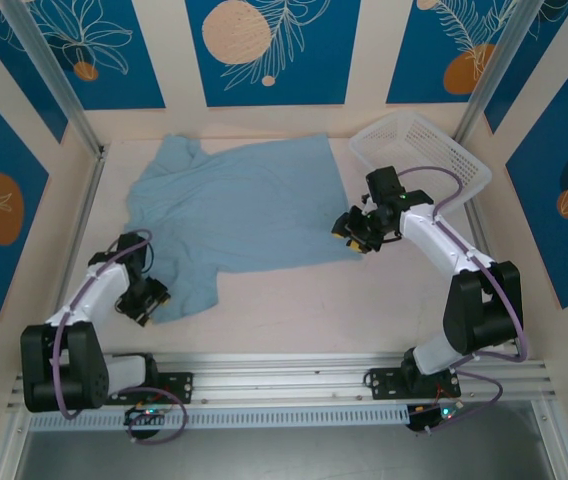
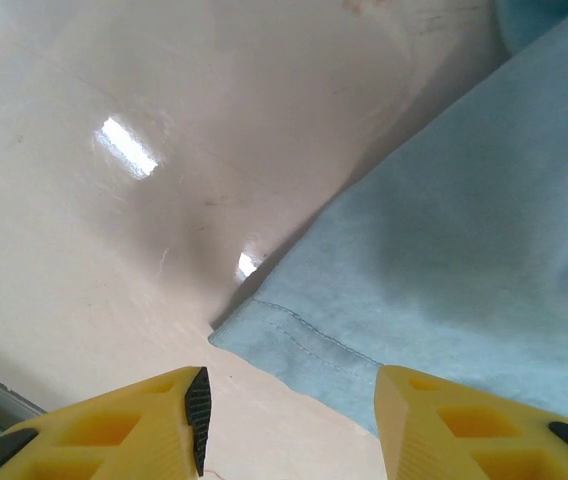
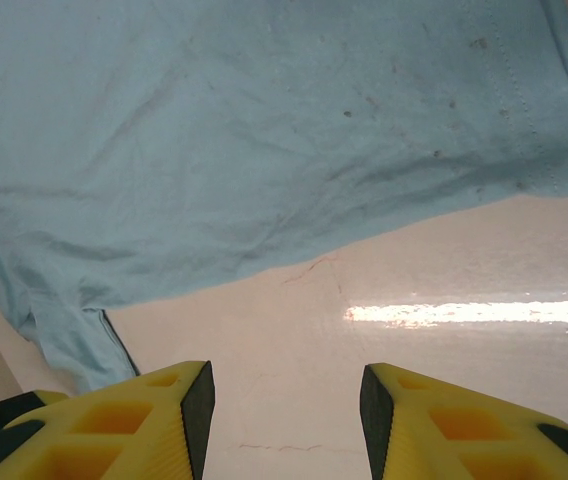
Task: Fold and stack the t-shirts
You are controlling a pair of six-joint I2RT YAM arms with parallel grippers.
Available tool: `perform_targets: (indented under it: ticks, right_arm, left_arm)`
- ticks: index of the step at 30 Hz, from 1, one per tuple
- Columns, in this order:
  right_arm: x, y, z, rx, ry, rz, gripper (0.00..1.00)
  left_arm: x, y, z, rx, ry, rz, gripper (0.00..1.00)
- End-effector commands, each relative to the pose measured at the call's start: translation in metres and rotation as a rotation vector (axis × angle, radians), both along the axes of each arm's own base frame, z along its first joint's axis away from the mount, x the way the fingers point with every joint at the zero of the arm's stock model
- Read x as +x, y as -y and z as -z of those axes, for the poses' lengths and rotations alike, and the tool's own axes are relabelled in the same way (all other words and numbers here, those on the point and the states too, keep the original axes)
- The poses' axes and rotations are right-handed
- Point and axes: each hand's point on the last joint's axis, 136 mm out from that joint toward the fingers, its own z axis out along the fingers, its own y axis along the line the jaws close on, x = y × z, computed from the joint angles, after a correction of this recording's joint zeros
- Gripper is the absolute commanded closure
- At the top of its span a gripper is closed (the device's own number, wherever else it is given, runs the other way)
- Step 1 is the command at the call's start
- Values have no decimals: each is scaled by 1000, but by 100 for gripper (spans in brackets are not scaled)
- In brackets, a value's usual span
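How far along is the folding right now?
Done: the t-shirt lies spread out on the table, no fold yet. In hand: nothing gripped; the left gripper hangs open at its near-left corner, the right gripper open by its near-right edge. Left: every fold, then stacking.

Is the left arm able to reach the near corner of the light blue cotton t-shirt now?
Probably yes: the left gripper is open just before the hemmed corner of the t-shirt, and only bare table lies between them.
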Motion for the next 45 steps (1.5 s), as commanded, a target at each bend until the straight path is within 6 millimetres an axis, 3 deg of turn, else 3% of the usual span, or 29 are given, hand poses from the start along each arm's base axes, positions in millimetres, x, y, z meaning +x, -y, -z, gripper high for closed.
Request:
perform_targets:
  ticks: [1,5,9,12,17,24,28,31,37,45]
  right_arm:
    - [-2,-9,-8,41,7,-10,55]
    - [-1,-30,-25,179,66,-64,51]
    - [-11,-51,-39,308,78,-123,49]
    - [-24,-61,-43,373,48,-160,48]
    - [-45,-52,-37,334,-26,-155,48]
    - [-37,34,12,-5,-107,101,57]
    - [-32,64,38,-119,-173,211,62]
    - [-30,70,55,-143,-225,245,63]
    - [-32,59,84,-105,-303,274,69]
    - [-36,41,103,-85,-345,256,68]
  left_arm:
    - [-7,6,16,-27,-41,-15,52]
    - [-4,13,32,-72,-39,-45,57]
    - [-1,14,39,-75,-36,-63,80]
    - [3,10,31,-53,-13,-66,100]
    - [2,5,8,-24,33,-81,100]
    - [-16,-12,-50,80,136,-146,100]
    - [-26,-22,-71,131,169,-191,100]
    - [-27,-23,-77,140,187,-200,100]
    - [-27,-22,-78,131,193,-191,100]
    - [-29,-19,-75,116,189,-180,100]
